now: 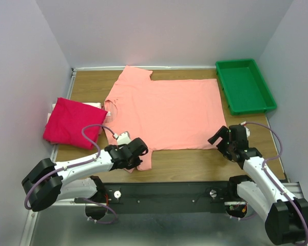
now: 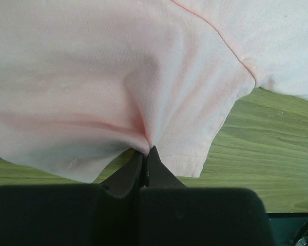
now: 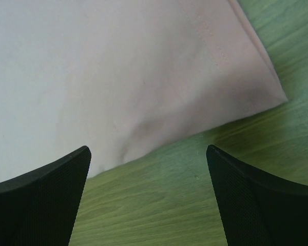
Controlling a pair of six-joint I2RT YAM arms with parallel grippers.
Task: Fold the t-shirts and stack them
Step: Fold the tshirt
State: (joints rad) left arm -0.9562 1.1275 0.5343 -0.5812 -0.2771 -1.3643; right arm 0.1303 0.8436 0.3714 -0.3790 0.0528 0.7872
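Note:
The salmon pink t-shirt (image 1: 167,110) lies spread flat over the middle of the wooden table. My left gripper (image 1: 139,154) is shut on the shirt's near left sleeve; in the left wrist view (image 2: 146,151) the cloth (image 2: 118,77) bunches into the closed tips. My right gripper (image 1: 222,138) is open and empty just off the shirt's near right corner; the right wrist view (image 3: 149,154) shows that corner (image 3: 195,92) lying flat ahead of the spread fingers. The magenta-red t-shirt (image 1: 72,123) sits folded at the table's left edge.
A green plastic tray (image 1: 245,85) stands at the back right, beside the pink shirt's hem. White walls close in the table on three sides. Bare wood (image 1: 195,164) shows along the near edge between the arms.

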